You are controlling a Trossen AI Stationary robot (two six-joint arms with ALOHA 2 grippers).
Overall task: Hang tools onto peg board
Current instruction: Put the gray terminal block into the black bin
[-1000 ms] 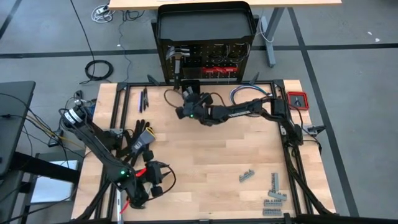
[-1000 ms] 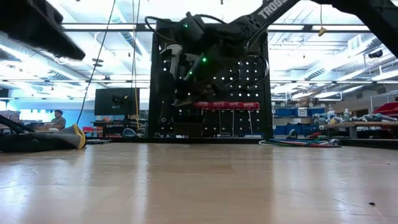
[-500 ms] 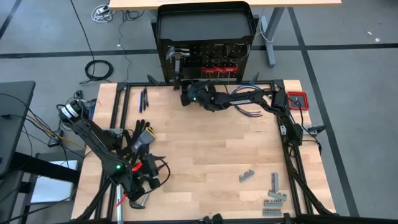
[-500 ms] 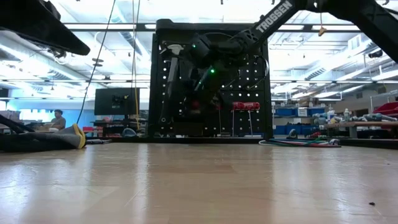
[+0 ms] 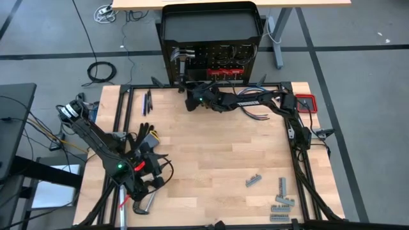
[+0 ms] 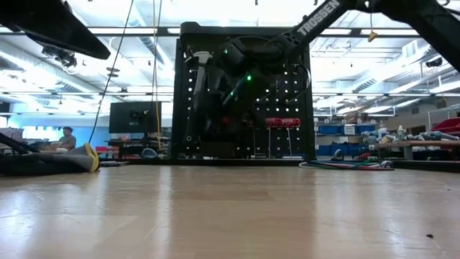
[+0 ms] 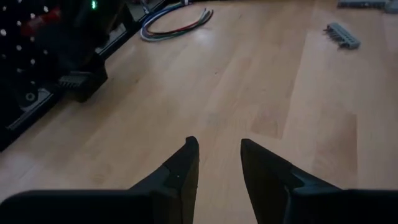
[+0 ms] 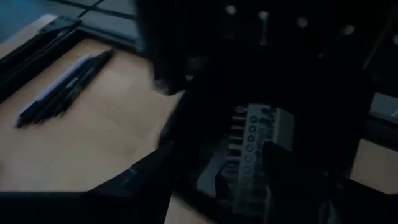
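Wooden counter [image 5: 211, 153] first: on our left, the left tool [image 7: 219, 163] hangs over bare boards w/ fingers apart, empty. It's drifted a little near the front-left tool pile since a sec ago. Right tool [image 5: 190, 100] has pushed up to the peg board [image 5: 211, 64], opening at a grey toothed piece [image 8: 249, 152]. Hammer and red drivers [image 5: 225, 71] already hang.

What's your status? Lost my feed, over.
Right end effector at the peg board, opening at a grey metal piece. Left end effector open, empty, over the table. Close beside: hung hammer.
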